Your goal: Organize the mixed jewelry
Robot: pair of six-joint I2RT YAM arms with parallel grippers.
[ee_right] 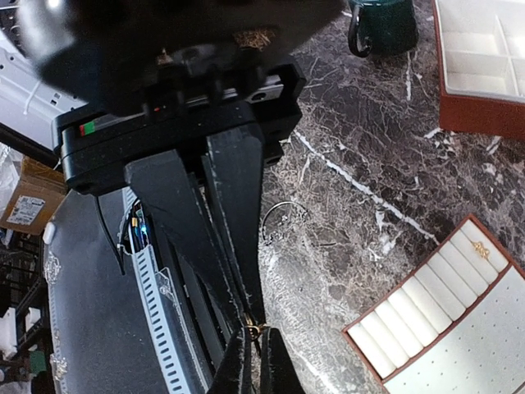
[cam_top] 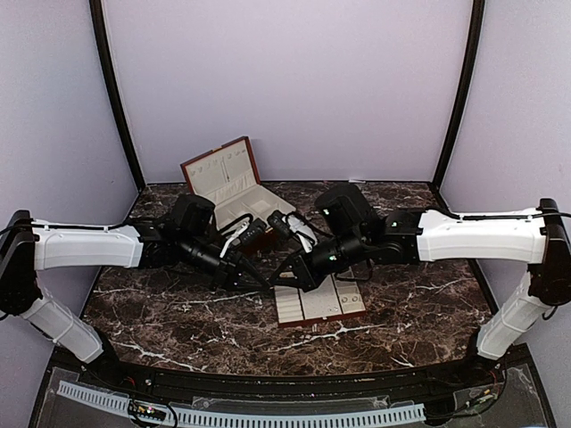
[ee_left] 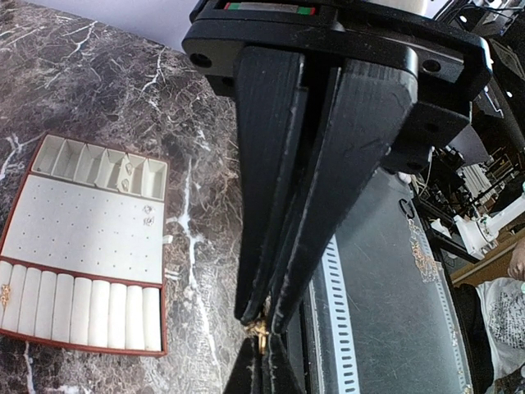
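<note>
My left gripper (cam_top: 265,278) and right gripper (cam_top: 281,280) meet tip to tip above the table, just left of the flat cream-lined tray (cam_top: 343,303). In the left wrist view the left gripper (ee_left: 260,324) is shut on a tiny gold jewelry piece (ee_left: 260,332), and the right gripper's fingers (ee_left: 246,373) come up from below onto the same piece. The right wrist view shows the right gripper (ee_right: 253,324) shut on that piece (ee_right: 253,330). The tray holds small studs (ee_left: 148,215) and a gold piece (ee_right: 480,249). A thin wire hoop (ee_right: 283,215) lies on the marble.
The red-brown wooden box (cam_top: 223,174) stands open at the back, also in the right wrist view (ee_right: 484,70). A dark green cup (ee_right: 381,25) stands near it. The tray (ee_left: 82,246) lies right of my left fingers. The table's near edge carries a white slotted strip (ee_left: 335,304).
</note>
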